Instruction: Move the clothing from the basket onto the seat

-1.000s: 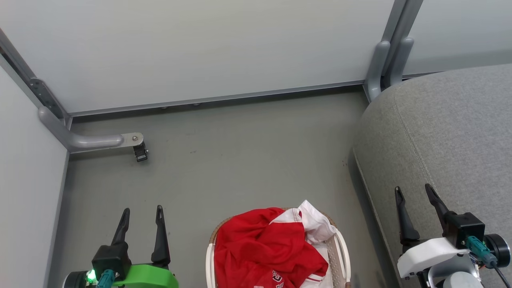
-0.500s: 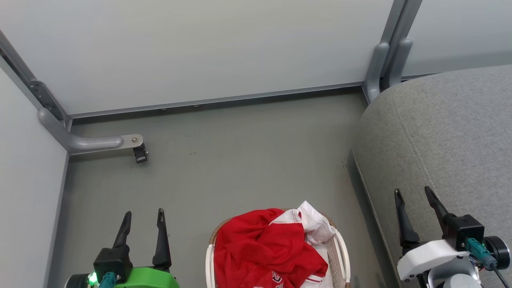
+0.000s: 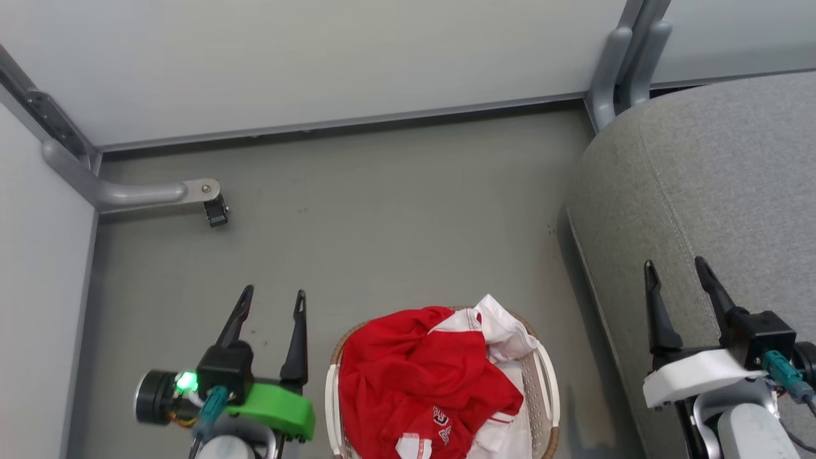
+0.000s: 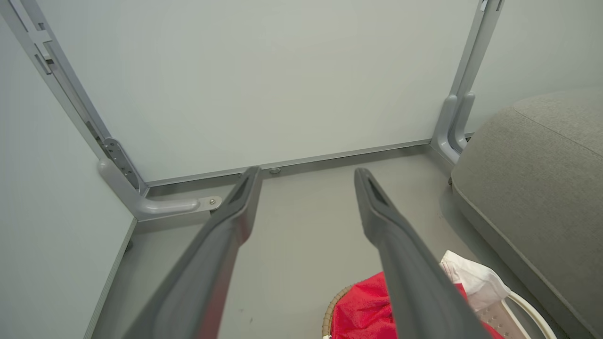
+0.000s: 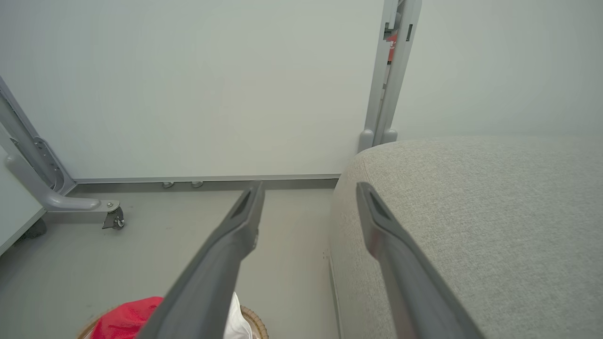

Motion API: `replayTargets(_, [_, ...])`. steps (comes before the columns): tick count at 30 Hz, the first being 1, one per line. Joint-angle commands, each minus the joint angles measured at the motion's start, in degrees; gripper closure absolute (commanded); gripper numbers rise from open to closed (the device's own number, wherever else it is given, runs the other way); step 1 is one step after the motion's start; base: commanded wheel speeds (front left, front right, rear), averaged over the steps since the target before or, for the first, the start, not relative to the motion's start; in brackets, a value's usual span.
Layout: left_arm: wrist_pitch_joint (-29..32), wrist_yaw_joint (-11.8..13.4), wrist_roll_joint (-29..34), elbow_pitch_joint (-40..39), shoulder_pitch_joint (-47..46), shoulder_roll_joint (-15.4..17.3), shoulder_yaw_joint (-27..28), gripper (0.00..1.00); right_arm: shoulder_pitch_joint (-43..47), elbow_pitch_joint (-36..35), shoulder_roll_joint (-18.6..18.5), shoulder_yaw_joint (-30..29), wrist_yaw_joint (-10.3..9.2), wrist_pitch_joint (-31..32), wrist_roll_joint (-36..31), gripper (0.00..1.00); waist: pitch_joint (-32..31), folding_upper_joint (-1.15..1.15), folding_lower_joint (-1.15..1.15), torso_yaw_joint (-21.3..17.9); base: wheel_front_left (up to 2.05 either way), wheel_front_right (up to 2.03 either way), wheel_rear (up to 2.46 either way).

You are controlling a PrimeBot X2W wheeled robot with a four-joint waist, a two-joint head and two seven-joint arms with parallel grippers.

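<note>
Nearest, the clothing (image 3: 421, 376) sits heaped in the basket (image 3: 549, 395), red on top, with a white sleeve poking up at the far rim. The basket stands on the floor (image 3: 382, 210), just left of the seat (image 3: 720, 172). The left end effector (image 3: 274, 291) hangs beside the basket's left side, fingers apart, holding nothing. The right end effector (image 3: 674, 261) hovers over the seat's left edge, fingers apart too, empty. Farther back there's a caster (image 3: 217, 213) near the floor's far left corner, then the wall (image 3: 319, 57).
</note>
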Motion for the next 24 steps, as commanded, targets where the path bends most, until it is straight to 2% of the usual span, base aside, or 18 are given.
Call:
replayTargets(1, [-0.04, -0.78, 1.14, 0.82, -2.81, 0.33, -1.04, 0.0, -1.33, -0.73, -0.16, -0.72, 0.0, -0.18, -0.32, 0.0, 4.31, 0.0, 0.0, -0.19, 0.0, 0.0, 0.0])
replayTargets(6, [-0.04, -2.61, 3.45, 5.85, -11.1, 0.32, -6.68, 0.0, -5.47, -3.17, -0.16, -3.02, -0.01, -0.17, -0.47, 0.0, 11.44, 0.0, 0.0, -1.23, 0.0, 0.0, 0.0])
replayTargets(12, [-0.01, -4.08, 3.36, 15.54, -21.39, 0.33, -16.59, 0.0, -10.23, -6.32, -0.14, -5.02, -0.01, -0.17, -0.44, 0.0, 19.67, 0.0, 0.0, -3.28, 0.0, 0.0, 0.0])
replayTargets(15, [-0.01, -4.49, 3.39, 21.73, -26.69, 0.36, -23.36, 0.0, -12.33, -7.71, -0.13, -4.85, -0.01, -0.17, -0.12, 0.0, 23.45, 0.0, 0.0, -4.74, 0.0, 0.0, 0.0])
replayTargets(20, [0.05, -4.54, -1.23, 31.16, -35.96, 0.43, -37.81, 0.0, -15.55, -9.89, -0.13, -3.75, -0.01, -0.18, 1.06, 0.0, 29.14, 0.0, 0.0, -7.39, 0.0, 0.0, 0.0])
replayTargets(24, [0.68, -4.56, -5.29, 37.01, -42.3, 0.47, -45.63, 0.0, -17.57, -11.42, -0.13, -2.49, -0.01, -0.17, 2.36, 0.0, 33.61, 0.0, 0.0, -9.39, 0.0, 0.0, 0.0])
